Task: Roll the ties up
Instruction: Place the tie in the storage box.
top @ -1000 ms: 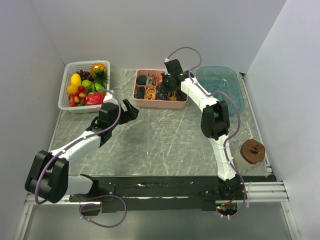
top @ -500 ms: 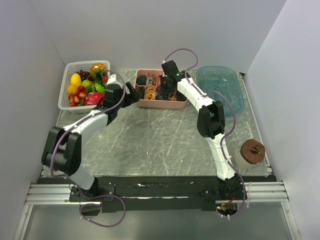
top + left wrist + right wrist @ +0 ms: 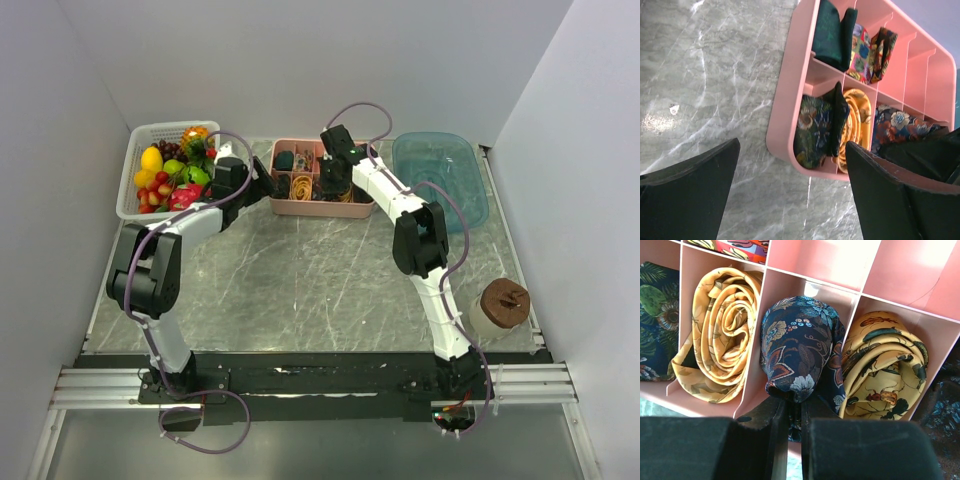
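Observation:
A pink divided tray stands at the back middle of the table and holds several rolled ties. In the right wrist view, a rolled navy paisley tie sits in the middle front compartment. My right gripper is shut on that tie's lower fold, and it shows over the tray in the top view. My left gripper is open and empty just off the tray's left end, above bare table. The navy tie also shows in the left wrist view.
Yellow rolled ties fill the compartments beside the navy one. A white basket of fruit stands at the back left. A teal tub stands at the back right. A brown-topped roll sits near the right edge.
My left arm has swung from the table's left middle up to the tray's left end, still open. My right gripper has barely moved over the tray.

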Controlling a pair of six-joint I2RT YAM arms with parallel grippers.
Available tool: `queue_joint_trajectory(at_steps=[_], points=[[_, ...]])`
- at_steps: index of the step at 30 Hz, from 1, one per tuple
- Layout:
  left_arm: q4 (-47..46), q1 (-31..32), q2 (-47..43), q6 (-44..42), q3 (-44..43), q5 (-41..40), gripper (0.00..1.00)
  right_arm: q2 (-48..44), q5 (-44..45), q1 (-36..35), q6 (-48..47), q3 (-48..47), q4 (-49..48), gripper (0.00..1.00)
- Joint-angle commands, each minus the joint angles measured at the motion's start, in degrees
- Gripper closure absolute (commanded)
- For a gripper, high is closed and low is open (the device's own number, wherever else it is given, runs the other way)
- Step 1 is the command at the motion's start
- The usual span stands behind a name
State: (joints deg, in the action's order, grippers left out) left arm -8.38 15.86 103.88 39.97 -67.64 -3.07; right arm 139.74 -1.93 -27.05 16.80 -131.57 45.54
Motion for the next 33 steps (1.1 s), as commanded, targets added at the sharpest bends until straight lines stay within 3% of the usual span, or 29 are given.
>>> queue_joint_trajectory(at_steps=[1,16,23,29,33], points=[[-2.7,-0.7,-0.3,1.1,-0.8,0.4,0.08,1.1,1.0,-0.1,-1.7,0.8,9.7,1.0],[-4.2,-1.0,-4.0,0.6,2.7,2.6,0.08,6.4,-0.3,-0.8,-0.4,-5.9,10.7,0.99],[-4.8,-1.0,-5.3,0.5,3.9,3.5,0.08,5.7,-0.5,-2.2,-0.4,-4.2,8.5,0.92],[-5.3,-1.0,-5.5,0.4,4.6,4.4,0.08,6.4,-0.4,-3.0,-1.0,-5.5,8.3,0.82],[-5.7,-1.0,-6.1,0.2,5.1,4.4,0.07,5.3,-0.2,-3.0,-1.5,-2.4,7.4,0.57]])
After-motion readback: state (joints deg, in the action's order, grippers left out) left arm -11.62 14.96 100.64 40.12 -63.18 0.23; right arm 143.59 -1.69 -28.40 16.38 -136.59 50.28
